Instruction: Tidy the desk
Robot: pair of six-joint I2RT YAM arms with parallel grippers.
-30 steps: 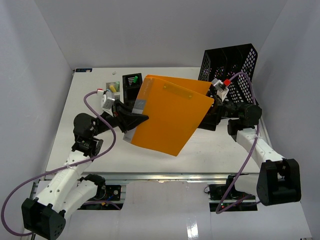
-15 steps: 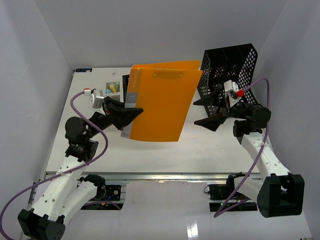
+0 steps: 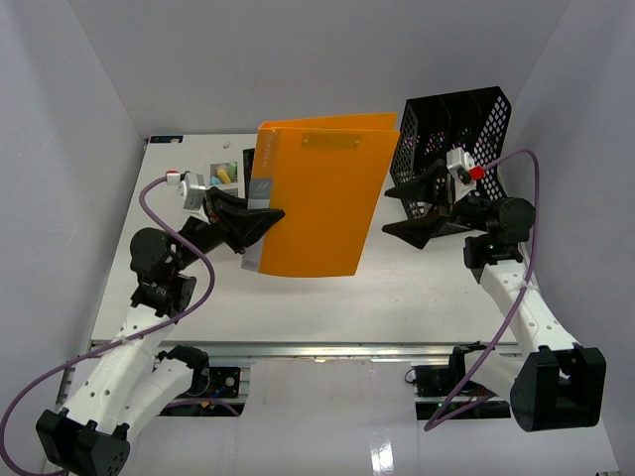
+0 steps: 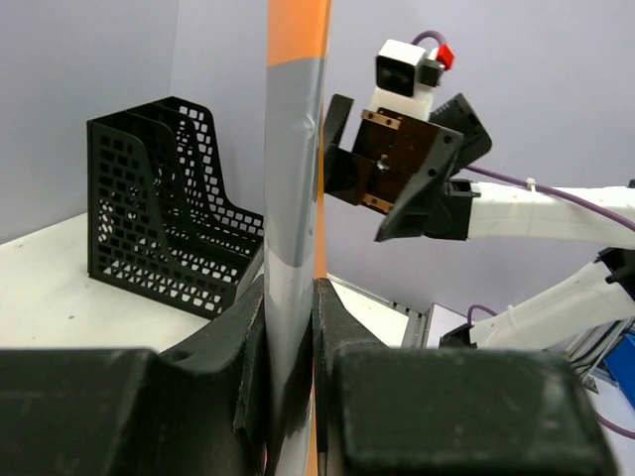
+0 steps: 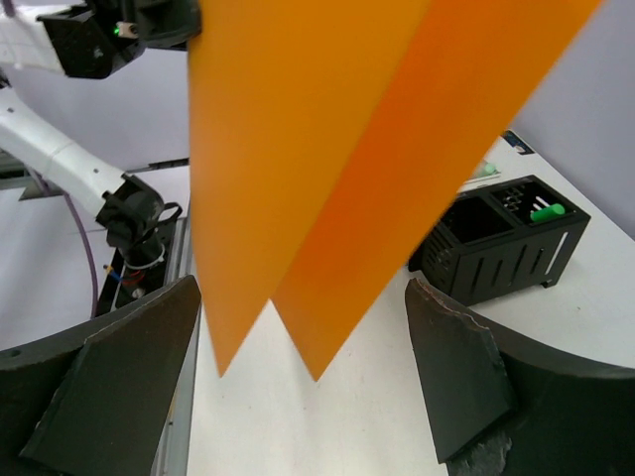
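The desk (image 3: 427, 293), a white tabletop with a metal rail (image 3: 327, 349) along its front edge, is seen enclosed by white walls, with both arm bases at its near edge. An orange folder (image 3: 317, 198) is held upright over the middle of the desk; in the right wrist view its two covers (image 5: 298, 149) are slightly spread and its lower corners are seen clear of the surface. A grey strip (image 4: 290, 198) is seen running down the folder's spine.

The left gripper (image 3: 262, 232) is clamped narrowly on that spine at the folder's left edge, one finger pressed on each side of it in the left wrist view. The right gripper (image 3: 389, 211) is held just right of the folder, pointed at its right edge but apart from it, jaws spread wide with nothing between them.

A black mesh file holder (image 3: 456, 124) is set upright at the far right corner, just behind the right gripper. A small black pen organizer (image 5: 501, 243) holding a green marker (image 5: 546, 211) is placed at the far side, mostly hidden behind the folder in the top view. Small items (image 3: 223, 175) beside it cannot be identified.
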